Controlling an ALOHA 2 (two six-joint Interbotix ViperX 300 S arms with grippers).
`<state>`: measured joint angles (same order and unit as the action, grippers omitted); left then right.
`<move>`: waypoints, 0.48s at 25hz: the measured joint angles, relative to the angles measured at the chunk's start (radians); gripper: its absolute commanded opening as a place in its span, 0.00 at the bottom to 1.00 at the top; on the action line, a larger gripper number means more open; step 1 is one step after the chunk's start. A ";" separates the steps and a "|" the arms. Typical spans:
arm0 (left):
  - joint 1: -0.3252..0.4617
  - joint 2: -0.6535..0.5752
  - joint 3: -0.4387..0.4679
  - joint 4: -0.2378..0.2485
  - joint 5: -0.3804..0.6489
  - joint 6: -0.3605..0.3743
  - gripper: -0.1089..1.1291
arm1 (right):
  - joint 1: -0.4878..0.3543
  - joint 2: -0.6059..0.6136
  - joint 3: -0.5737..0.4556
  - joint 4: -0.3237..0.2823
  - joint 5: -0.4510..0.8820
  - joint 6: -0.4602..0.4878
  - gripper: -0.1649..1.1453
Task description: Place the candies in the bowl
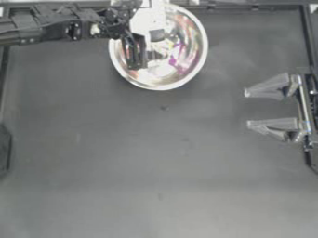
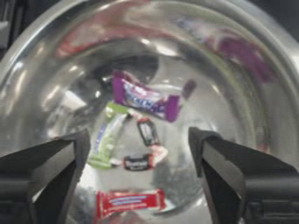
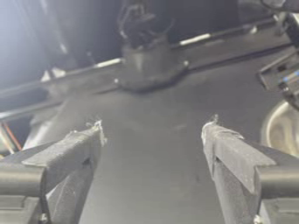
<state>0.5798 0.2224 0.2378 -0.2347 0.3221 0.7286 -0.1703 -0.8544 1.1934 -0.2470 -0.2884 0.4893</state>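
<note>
The shiny bowl (image 1: 162, 76) stands at the back of the table, midway between left and right. In the left wrist view its inside (image 2: 234, 113) holds the candies: a purple one (image 2: 146, 98), a yellow-green one (image 2: 108, 135), a red one (image 2: 128, 202) and two small white-ended ones (image 2: 147, 131) (image 2: 139, 162). My left gripper (image 1: 133, 52) hangs over the bowl's left half, open (image 2: 139, 138), with nothing between its jaws. At the right edge of the table my right gripper (image 1: 249, 108) is drawn back and open, also holding nothing (image 3: 153, 129).
The left arm (image 1: 49, 25) runs along the table's back edge from the left. In the right wrist view the bowl's rim (image 3: 279, 127) shows far off, with a dark arm base (image 3: 146, 65) and a rail behind it.
</note>
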 measured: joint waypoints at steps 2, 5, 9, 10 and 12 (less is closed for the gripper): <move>-0.011 -0.025 0.017 -0.002 0.002 -0.006 0.88 | 0.000 0.000 0.000 0.000 -0.002 0.000 0.87; -0.041 -0.127 0.052 -0.015 0.000 -0.009 0.87 | 0.002 0.000 0.000 -0.003 -0.002 0.000 0.87; -0.098 -0.262 0.110 -0.046 -0.002 -0.011 0.87 | 0.000 0.000 0.000 -0.006 -0.002 -0.005 0.87; -0.118 -0.290 0.124 -0.057 -0.005 -0.011 0.87 | 0.002 0.000 0.000 -0.008 -0.002 -0.005 0.87; -0.158 -0.344 0.156 -0.077 -0.014 -0.011 0.87 | 0.000 0.000 0.000 -0.012 -0.002 -0.006 0.87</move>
<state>0.4218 -0.1212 0.3942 -0.3114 0.3083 0.7179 -0.1703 -0.8544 1.1934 -0.2592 -0.2899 0.4832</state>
